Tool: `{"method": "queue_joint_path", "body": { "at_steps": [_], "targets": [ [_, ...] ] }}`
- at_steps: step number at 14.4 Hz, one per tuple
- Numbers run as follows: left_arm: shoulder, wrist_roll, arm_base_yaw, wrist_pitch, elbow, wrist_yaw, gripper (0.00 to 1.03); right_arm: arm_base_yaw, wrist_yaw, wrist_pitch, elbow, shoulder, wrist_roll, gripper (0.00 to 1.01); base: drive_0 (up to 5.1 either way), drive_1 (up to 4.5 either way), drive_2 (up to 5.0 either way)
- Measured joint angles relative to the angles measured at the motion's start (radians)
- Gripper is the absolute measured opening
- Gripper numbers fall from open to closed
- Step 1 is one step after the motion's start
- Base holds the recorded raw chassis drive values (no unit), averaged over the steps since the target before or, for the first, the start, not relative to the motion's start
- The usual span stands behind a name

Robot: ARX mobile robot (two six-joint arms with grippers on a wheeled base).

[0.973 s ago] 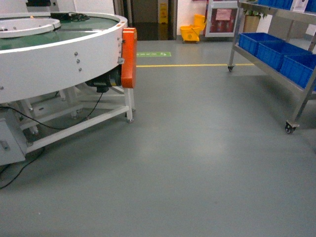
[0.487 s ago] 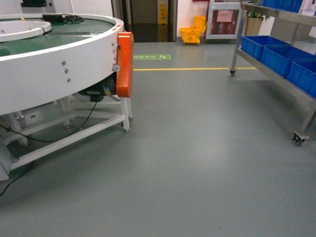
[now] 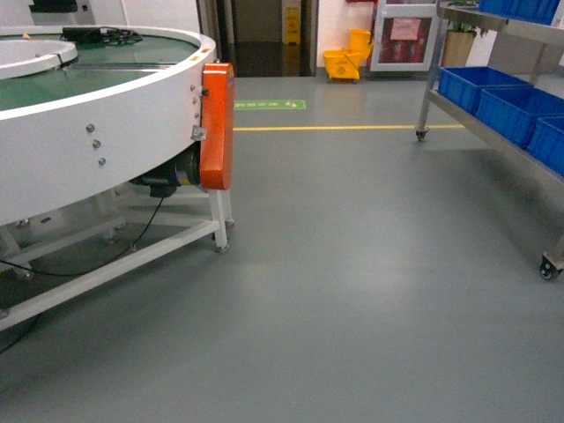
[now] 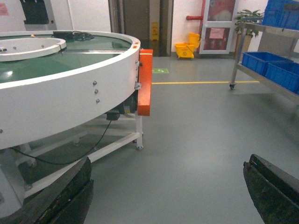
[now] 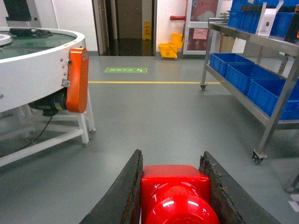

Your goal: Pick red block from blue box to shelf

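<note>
The right end effector [image 5: 173, 196] is clamped on the red block [image 5: 175, 193], stud facing the camera; the left end effector [image 4: 168, 196] hangs spread wide and empty. The shelf [image 5: 261, 60] stands at the far right, blue crates [image 5: 243, 74] on its lower tier (the blue box is not in view). To carry well, I would keep the grip firm and level while the base nears the shelf, steering wide of the round conveyor [image 3: 97, 115] on the left. The green floor sign [image 3: 269, 105] is too small to read.

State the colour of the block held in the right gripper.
Glossy red: the red block sits clamped between the right gripper's fingers, clearest in the right wrist view.
</note>
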Motion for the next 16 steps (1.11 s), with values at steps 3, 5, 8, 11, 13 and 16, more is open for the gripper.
{"method": "queue_joint_path", "body": {
  "at_steps": [3, 5, 8, 11, 13, 16],
  "targets": [
    [0.0, 0.0, 0.0, -0.003, 0.0, 0.002, 0.98, 0.0, 0.0, -0.005, 0.0, 0.0, 0.0, 0.28, -0.1, 4.18, -4.4],
    [0.0, 0.0, 0.0, -0.003, 0.0, 0.001, 0.98, 0.0, 0.0, -0.003, 0.0, 0.0, 0.0, 0.28, 0.0, 4.26, -4.3],
    [0.0, 0.0, 0.0, 0.0, 0.0, 0.002, 0.98, 0.0, 0.0, -0.004, 0.0, 0.0, 0.0, 0.28, 0.1, 4.43, -4.2],
    [0.0, 0.0, 0.0, 0.0, 0.0, 0.002, 0.98, 0.0, 0.0, -0.001, 0.0, 0.0, 0.0, 0.28, 0.1, 4.48, -4.2],
    [0.0, 0.0, 0.0, 0.0, 0.0, 0.001, 0.98, 0.0, 0.0, -0.003, 0.0, 0.0, 0.0, 0.28, 0.0, 4.35, -4.3],
    [0.0, 0.0, 0.0, 0.001, 0.0, 0.002, 0.98, 0.0, 0.001, -0.007, 0.0, 0.0, 0.0, 0.28, 0.0, 2.91, -2.9]
  ]
}}
